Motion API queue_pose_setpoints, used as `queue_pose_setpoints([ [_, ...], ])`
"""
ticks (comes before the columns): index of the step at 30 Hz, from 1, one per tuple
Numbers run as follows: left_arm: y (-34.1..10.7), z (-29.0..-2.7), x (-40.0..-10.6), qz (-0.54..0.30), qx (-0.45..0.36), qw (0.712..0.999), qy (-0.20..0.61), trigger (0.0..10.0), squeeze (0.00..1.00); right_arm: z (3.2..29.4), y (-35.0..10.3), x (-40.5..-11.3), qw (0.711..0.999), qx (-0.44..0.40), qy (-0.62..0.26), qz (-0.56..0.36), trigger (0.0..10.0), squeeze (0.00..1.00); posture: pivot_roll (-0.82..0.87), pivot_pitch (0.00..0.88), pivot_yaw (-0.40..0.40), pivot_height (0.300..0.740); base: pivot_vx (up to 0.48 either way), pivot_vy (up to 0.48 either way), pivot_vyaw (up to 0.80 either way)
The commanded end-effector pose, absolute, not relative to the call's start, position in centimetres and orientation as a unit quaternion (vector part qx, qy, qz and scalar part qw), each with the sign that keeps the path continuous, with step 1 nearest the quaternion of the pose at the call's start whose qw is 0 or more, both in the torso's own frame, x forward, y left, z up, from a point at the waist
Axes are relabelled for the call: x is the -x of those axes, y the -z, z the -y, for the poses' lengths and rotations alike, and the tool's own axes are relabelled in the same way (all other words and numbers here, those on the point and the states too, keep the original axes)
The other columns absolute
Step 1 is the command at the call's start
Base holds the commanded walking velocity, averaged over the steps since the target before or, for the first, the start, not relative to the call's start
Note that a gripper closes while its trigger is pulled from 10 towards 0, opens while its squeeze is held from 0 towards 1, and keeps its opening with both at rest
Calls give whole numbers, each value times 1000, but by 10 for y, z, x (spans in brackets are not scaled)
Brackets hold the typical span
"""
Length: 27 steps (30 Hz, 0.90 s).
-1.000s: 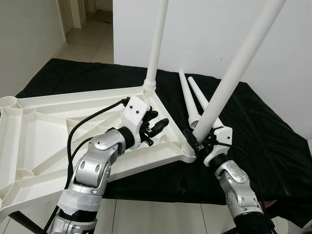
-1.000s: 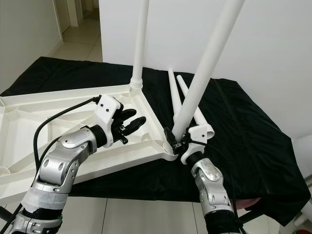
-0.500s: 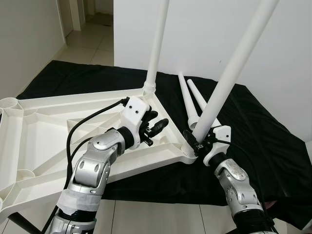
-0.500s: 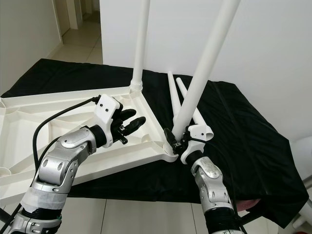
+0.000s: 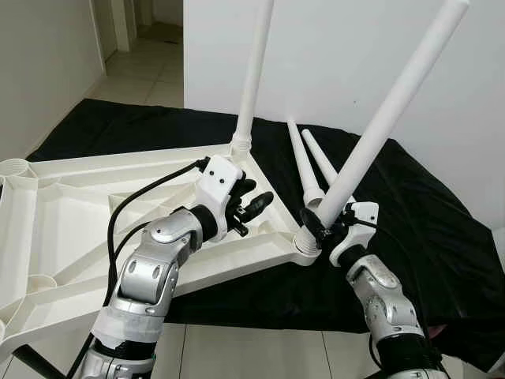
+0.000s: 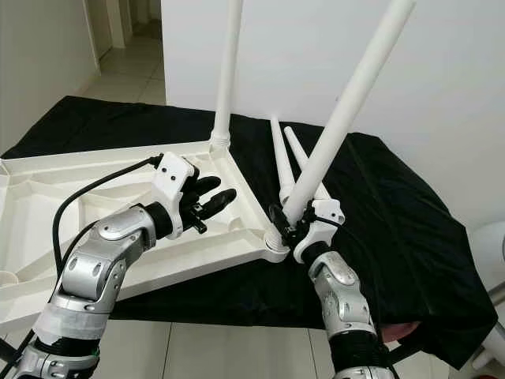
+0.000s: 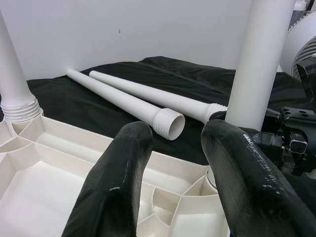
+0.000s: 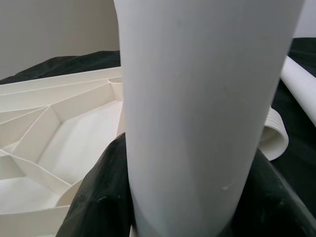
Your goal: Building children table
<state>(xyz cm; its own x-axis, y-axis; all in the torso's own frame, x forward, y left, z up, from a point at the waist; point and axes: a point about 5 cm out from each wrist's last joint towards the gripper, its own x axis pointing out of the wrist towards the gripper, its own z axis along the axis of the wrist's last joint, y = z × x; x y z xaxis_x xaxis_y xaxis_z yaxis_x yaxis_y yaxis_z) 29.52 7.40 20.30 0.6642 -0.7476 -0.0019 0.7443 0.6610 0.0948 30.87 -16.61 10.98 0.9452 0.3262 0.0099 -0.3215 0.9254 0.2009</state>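
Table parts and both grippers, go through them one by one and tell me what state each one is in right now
Tabletop: upside down on the black cloth.
Far leg: upright in its corner socket.
Near leg: tilted, its lower end at the near corner socket.
Two spare legs: lying loose on the cloth.
Left gripper: open, above the tabletop.
Right gripper: shut on the near leg.

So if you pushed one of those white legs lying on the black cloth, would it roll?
Probably. Each loose leg is a round, tapering tube, so it would likely roll in a curve. It looks hollow at the threaded end, so likely light and stiff.
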Motion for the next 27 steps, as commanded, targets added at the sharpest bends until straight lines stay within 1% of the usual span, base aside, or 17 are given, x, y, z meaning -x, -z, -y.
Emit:
queue_pose_setpoints([
  [1,-206,-72,-295,22,-48,918,394,10000,0,177,-68,-296,981,-101,-120,-114,10000,0,19,0,-93,740,0,0,0],
  [7,-206,-72,-295,23,-49,918,393,10000,0,170,-72,-288,985,-31,-156,-63,10000,0,20,0,-94,740,0,0,0],
  [12,-206,-72,-295,23,-49,919,392,10000,0,167,-73,-280,984,3,-175,-28,10000,0,20,0,-97,740,0,0,0],
  [14,-206,-73,-295,23,-48,919,391,10000,0,168,-73,-272,982,17,-189,-6,10000,0,20,0,-93,740,0,0,0],
  [20,-207,-73,-295,23,-50,918,393,10000,0,174,-66,-266,983,11,-185,-6,10000,0,21,0,-89,740,0,0,0],
  [27,-207,-73,-295,23,-51,917,395,10000,0,172,-58,-267,984,-4,-177,-25,10000,0,22,0,-85,740,0,0,0],
])
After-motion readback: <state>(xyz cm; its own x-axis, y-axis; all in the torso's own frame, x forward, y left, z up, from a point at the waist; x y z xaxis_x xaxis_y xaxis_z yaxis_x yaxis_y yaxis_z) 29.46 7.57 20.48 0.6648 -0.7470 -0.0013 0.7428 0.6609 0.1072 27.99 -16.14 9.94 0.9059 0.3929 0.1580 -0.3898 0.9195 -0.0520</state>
